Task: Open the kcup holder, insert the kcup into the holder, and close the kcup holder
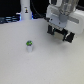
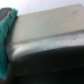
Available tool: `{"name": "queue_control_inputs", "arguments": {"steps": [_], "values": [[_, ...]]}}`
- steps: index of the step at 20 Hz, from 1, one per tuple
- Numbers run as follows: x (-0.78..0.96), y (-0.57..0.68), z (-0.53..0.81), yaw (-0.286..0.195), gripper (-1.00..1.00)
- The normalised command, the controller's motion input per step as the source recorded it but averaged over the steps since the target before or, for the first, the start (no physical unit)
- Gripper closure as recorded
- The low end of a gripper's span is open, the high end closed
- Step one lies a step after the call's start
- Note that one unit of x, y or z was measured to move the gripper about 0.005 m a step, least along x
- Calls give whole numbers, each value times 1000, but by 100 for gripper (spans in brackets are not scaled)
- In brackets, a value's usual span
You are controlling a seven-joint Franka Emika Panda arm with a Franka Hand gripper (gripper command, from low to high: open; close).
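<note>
Small white cylindrical kcup with green top (image 1: 29, 47): upright on pale desk (image 1: 20, 67), unheld. Tool (image 1: 62, 36): well apart, probably addressing the holder first; finger spacing indiscernible.

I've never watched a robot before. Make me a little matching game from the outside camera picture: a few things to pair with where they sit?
Things:
1. kcup
2. gripper
3. white robot arm base with blue lights

Places:
a. exterior view's upper right, above the table
b. far edge, exterior view's upper left
c. standing on the white table, left of centre

Pairs: 1-c, 2-a, 3-b
</note>
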Motion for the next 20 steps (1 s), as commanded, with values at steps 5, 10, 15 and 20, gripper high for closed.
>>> {"name": "queue_control_inputs", "arguments": {"steps": [5,10,15,20], "values": [[881,-408,141,-91,100],[814,-434,211,-89,100],[506,-305,265,-89,-100],[118,-63,383,-101,-100]]}}
